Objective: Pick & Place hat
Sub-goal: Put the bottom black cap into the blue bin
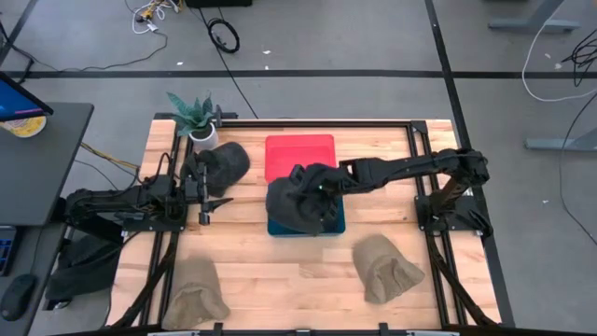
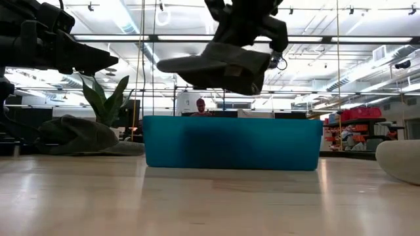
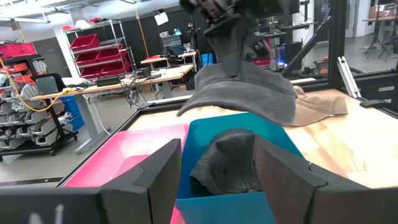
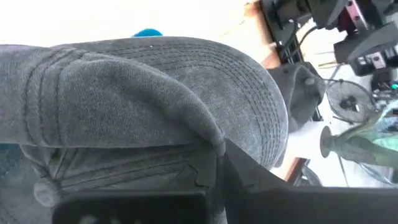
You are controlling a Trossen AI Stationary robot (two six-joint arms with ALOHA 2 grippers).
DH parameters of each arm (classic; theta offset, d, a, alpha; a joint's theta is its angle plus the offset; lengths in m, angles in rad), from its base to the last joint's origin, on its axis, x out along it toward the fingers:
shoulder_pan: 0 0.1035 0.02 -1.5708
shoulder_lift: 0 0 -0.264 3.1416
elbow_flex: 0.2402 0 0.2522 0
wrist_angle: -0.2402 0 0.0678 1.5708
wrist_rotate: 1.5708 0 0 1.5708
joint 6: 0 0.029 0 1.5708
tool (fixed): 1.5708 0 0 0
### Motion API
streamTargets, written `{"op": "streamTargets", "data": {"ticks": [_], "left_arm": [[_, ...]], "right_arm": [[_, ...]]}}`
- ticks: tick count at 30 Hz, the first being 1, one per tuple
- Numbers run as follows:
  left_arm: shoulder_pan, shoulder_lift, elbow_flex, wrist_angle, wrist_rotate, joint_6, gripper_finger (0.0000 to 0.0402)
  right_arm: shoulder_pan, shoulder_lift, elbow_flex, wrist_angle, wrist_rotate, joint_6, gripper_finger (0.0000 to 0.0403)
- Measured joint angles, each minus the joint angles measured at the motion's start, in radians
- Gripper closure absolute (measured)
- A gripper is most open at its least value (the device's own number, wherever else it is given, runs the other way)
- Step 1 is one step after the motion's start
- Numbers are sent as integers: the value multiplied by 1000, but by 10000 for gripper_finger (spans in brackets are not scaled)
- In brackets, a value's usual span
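Dark grey cloth cap [image 2: 216, 65], pinched by the right gripper [image 1: 322, 187], hangs above the teal plastic bin [image 2: 233, 143]; releasing off-centre could leave its brim snagged on the rim, while the left gripper [image 1: 207, 196] waits spread.

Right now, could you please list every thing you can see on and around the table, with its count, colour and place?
held hat: 1, dark grey, hanging from the right gripper above the blue bin
blue bin: 1, teal blue, table middle; another dark grey hat lies inside
red bin: 1, red, just behind the blue bin
grey hat on table: 1, dark grey, beside the plant
tan hats: 2, beige, near the table's front edge, the other on the left
plant: 1, green in a white pot, back left corner
person: 1, far behind the table
right gripper: 1, dark, shut on the held hat
left gripper: 1, dark, open, at the table's left side
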Motion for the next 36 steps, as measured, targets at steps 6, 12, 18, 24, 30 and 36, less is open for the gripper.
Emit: {"op": "streamTargets", "data": {"ticks": [6, 12, 18, 24, 30, 36], "left_arm": [[0, 0, 0, 0, 0, 0, 195], [0, 0, 0, 0, 0, 0, 195], [0, 0, 0, -1, 0, 0, 195], [0, 0, 0, -1, 0, 0, 195], [0, 0, 0, 0, 0, 0, 195], [0, 0, 0, 0, 0, 0, 195]], "right_arm": [[-45, 0, -99, 58, -76, -67, 396], [-81, 1, -274, 258, -103, -103, 396], [-123, 1, -425, 425, -166, -73, 396], [-138, 0, -479, 481, -182, -46, 396], [-143, 1, -482, 525, -180, 36, 382], [-125, -1, -482, 568, -158, 79, 320]]}}
